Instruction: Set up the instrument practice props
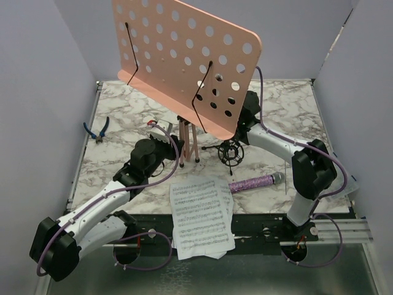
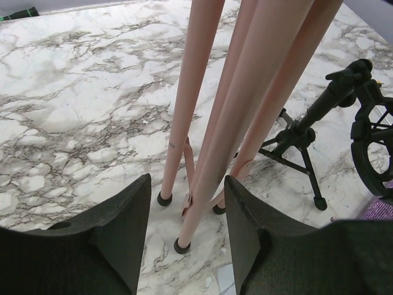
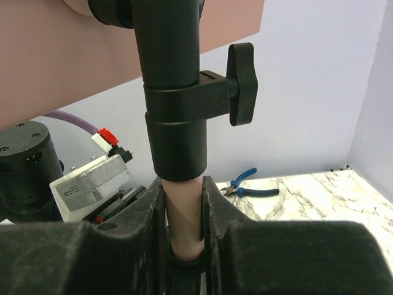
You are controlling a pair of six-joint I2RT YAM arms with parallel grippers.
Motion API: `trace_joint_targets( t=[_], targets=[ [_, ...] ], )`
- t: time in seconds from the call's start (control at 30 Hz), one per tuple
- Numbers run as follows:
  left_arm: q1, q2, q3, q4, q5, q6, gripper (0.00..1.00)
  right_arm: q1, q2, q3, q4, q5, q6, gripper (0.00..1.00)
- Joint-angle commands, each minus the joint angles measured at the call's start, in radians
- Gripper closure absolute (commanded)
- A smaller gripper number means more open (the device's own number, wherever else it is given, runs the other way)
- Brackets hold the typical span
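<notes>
Pink music stand (image 1: pixel 184 55) pole (image 3: pixel 183 215) clenched in right jaws; left jaws released, straddling one tripod leg (image 2: pixel 228 147).

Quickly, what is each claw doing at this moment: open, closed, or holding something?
Left claw: open, a music stand leg between its fingers, not gripped.
Right claw: closed on the music stand pole.

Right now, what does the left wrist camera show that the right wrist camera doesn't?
Left wrist only: tripod legs on their black feet, the small black shock-mount, and the left gripper open with one leg between its fingers. Right wrist only: the right gripper shut on the pole under a black clamp knob, plus blue-handled pliers. Both: the pink music stand and the marble table.
</notes>
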Motion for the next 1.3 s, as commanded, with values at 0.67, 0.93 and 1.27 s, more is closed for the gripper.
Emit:
trace_joint_targets(
  t=[0.67,0.93,1.27],
  targets=[
    [0.002,0.086,0.024,0.109,0.003,0.083,1.00,0.016,-0.043,0.012,0.015,0.060,0.011,0.99],
    [0.002,0.047,0.014,0.108,-0.042,0.102,1.00,0.017,-0.035,0.064,0.016,0.060,0.021,0.99],
    [0.002,0.050,-0.004,0.120,-0.151,0.091,1.00,0.018,-0.011,0.182,-0.011,0.055,0.017,0.99]
  ],
)
